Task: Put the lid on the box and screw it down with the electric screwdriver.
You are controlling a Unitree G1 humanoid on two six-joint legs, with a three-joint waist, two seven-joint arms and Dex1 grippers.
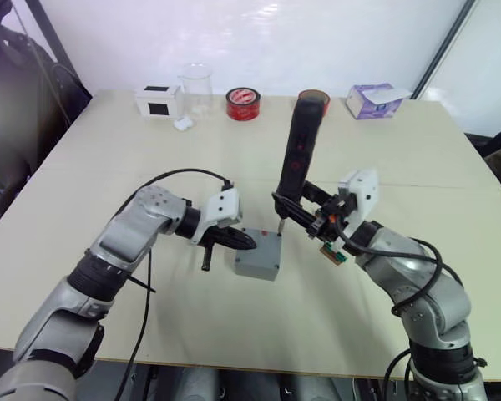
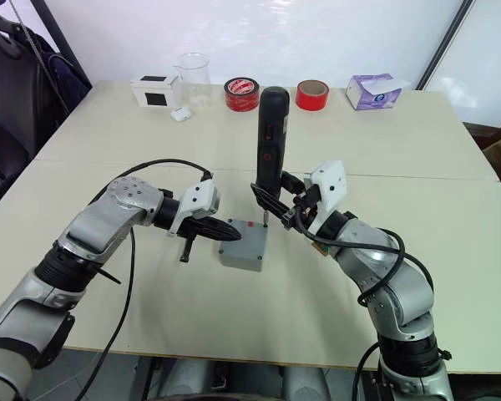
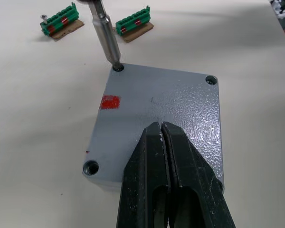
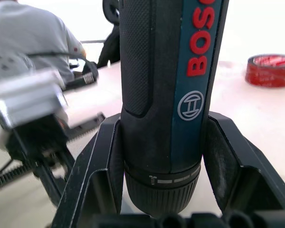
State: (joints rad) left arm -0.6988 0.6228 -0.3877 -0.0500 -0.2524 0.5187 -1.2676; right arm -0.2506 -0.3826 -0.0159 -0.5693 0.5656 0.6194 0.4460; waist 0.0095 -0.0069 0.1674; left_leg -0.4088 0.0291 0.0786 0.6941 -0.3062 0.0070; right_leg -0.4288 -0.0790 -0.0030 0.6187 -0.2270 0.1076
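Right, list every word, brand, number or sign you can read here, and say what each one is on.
"BOS", red letters cut off by the picture's edge, on the electric screwdriver held in the right gripper.
A circled "H"-like logo, white, just below those letters on the same tool.
Red mark on the lid: a plain patch, no text.
Black label on the white box: too small to read.
Print on the red tape roll and the purple tissue box: too small to read.

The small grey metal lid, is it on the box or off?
On. The grey lid covers the box; the black electric screwdriver has its bit in a corner hole.
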